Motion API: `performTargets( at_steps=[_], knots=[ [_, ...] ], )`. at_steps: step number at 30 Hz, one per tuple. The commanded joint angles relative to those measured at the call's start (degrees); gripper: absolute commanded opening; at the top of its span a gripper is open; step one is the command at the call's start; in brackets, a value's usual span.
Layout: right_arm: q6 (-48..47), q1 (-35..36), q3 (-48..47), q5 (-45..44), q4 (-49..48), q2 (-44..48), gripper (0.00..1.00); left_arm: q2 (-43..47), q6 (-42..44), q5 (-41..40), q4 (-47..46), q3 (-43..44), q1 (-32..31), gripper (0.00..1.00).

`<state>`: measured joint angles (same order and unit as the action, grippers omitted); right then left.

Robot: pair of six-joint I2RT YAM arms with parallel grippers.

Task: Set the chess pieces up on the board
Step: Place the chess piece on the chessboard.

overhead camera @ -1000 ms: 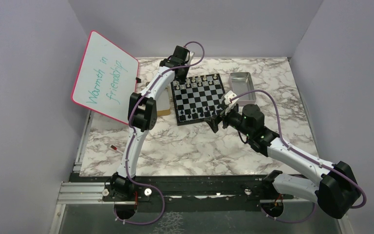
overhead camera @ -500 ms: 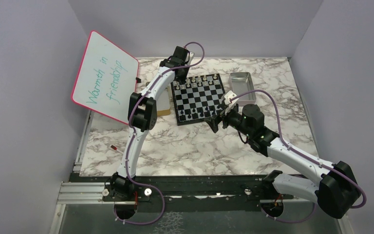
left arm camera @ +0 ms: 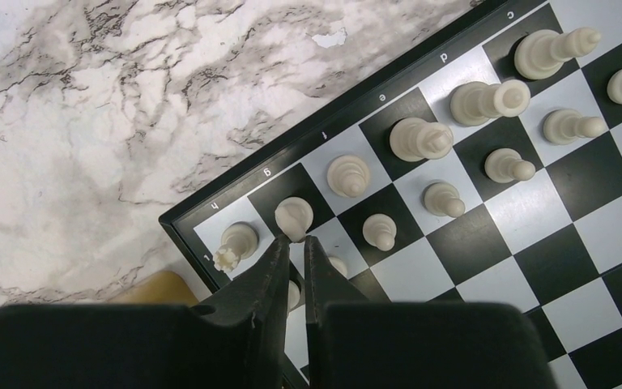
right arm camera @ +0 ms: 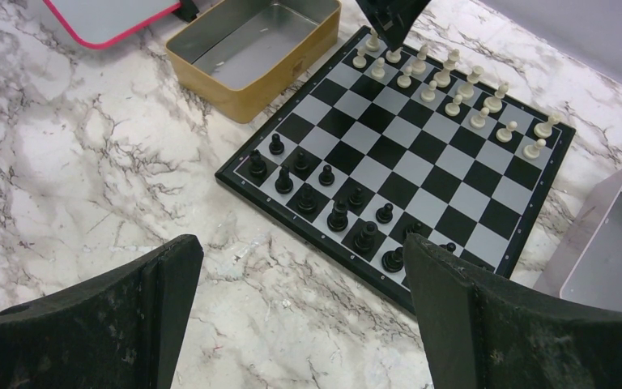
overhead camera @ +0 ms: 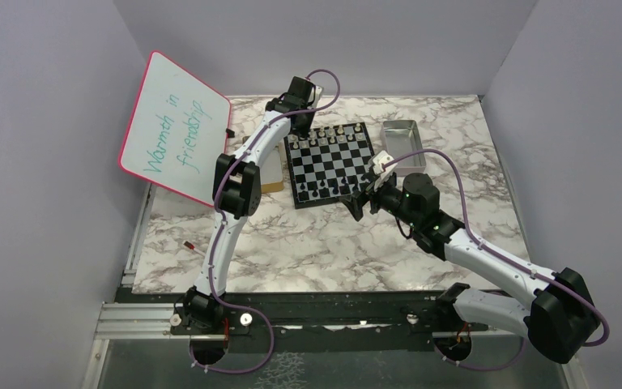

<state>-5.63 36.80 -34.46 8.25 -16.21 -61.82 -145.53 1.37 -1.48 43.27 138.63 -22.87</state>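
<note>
The white pieces (left arm camera: 419, 138) stand in two rows along the far edge of the board (overhead camera: 330, 162) and the black pieces (right arm camera: 332, 207) crowd its near edge. The set-up therefore looks close to done, though the figures are too small to check every square. The left gripper (left arm camera: 296, 243) hangs over the far left corner. Its jaws are parted by only a slit, nothing shows between them, and its tips sit just beside the g-square piece (left arm camera: 294, 217). Such a narrow gap suits thin figures and keeps the fingers off the corner rook (left arm camera: 235, 245) next to it. I judge it is either letting go of that piece or lining up on it. The left arm stretches long up the left side of the table (overhead camera: 332, 251), with its wrist tipped down over the corner. The right gripper (right arm camera: 304, 324) is spread wide and empty, held well up beside the board's near right corner. Its arm is bent at the elbow and faces across the board, clear of the other arm's work.
</note>
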Motion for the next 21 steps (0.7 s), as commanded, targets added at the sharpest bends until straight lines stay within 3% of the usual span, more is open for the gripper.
performTargets(
  at_steps=[1, 10, 16, 21],
  knots=[
    [-0.2, 0.3, -0.4, 0.1, -0.9, 0.4, 1.00, -1.1, 0.5, 1.3, -1.9, 0.2, 0.1, 0.12],
    [-0.3, 0.3, -0.3, 0.2, -1.0, 0.4, 1.00, -1.0, 0.7, 1.4, -2.1, 0.0, 0.1, 0.13],
    [-0.3, 0.3, -0.2, 0.0, -1.0, 0.4, 1.00, 1.7, 0.6, 3.2, -2.1, -1.0, -0.1, 0.31],
    [-0.5, 0.3, -0.2, 0.3, -1.5, 0.2, 1.00, 5.6, 0.5, 5.2, -2.1, -0.9, -0.2, 0.33]
  ],
)
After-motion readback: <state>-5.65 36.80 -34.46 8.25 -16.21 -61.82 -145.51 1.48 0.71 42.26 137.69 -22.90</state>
